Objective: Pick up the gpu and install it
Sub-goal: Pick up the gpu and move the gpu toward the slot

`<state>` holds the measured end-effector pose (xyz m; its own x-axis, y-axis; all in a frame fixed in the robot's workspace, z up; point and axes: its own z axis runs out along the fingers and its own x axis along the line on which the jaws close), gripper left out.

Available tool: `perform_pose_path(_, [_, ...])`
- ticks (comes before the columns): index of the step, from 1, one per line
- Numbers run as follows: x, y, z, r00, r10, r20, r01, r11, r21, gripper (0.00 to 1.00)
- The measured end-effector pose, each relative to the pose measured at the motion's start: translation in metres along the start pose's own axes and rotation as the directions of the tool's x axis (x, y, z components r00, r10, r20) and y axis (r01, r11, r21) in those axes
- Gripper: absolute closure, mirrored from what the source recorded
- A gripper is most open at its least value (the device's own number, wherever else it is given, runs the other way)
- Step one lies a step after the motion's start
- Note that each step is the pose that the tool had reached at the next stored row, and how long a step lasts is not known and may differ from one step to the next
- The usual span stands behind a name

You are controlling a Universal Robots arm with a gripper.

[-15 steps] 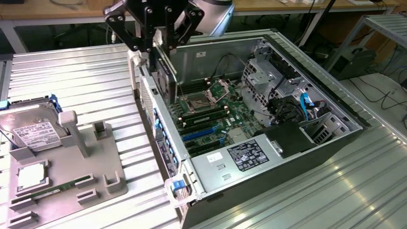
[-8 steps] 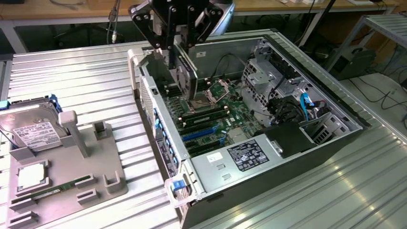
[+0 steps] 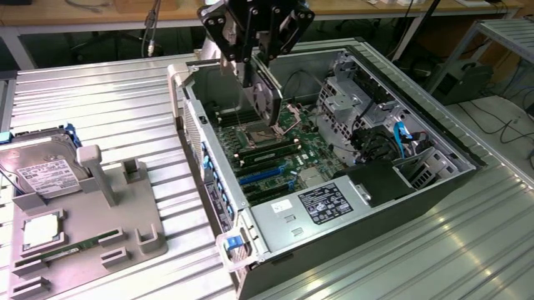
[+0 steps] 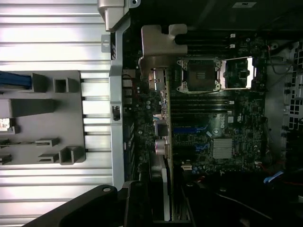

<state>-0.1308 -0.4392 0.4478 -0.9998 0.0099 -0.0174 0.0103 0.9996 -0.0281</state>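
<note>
The gpu (image 3: pixel 267 100) is a thin dark card hanging on edge over the open computer case (image 3: pixel 434 144), high above the motherboard (image 3: pixel 304 153) near the case's back wall. My gripper (image 3: pixel 254 56) is shut on the card's upper edge. In the wrist view the gpu (image 4: pixel 166 142) appears edge-on, and its silvery end bracket (image 4: pixel 158 42) sits close to the case's rear panel. The card hangs clear of the blue expansion slots (image 3: pixel 262 176), which lie nearer the case's front.
A grey parts holder (image 3: pixel 92 219) at the exterior view's left carries a silver hard drive (image 3: pixel 42 172) and a green memory stick (image 3: pixel 79 247). The processor socket (image 3: pixel 262 134), memory rows and a drive cage (image 3: pixel 346 94) crowd the case. The ribbed metal table (image 3: pixel 109 100) surrounds it.
</note>
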Motion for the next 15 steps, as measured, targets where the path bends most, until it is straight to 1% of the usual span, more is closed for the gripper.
perform_pose_path(9, [-0.029,0.0003,0.0005,1.0,0.0,0.0,0.0,1.0,0.0,0.71])
perform_pose_path(12, [-0.042,0.0005,0.0009,1.0,0.0,0.0001,0.0,1.0,-0.0001,0.71])
perform_pose_path(15, [-0.052,0.0005,0.0011,1.0,0.0,0.0001,0.0,1.0,-0.0001,0.71])
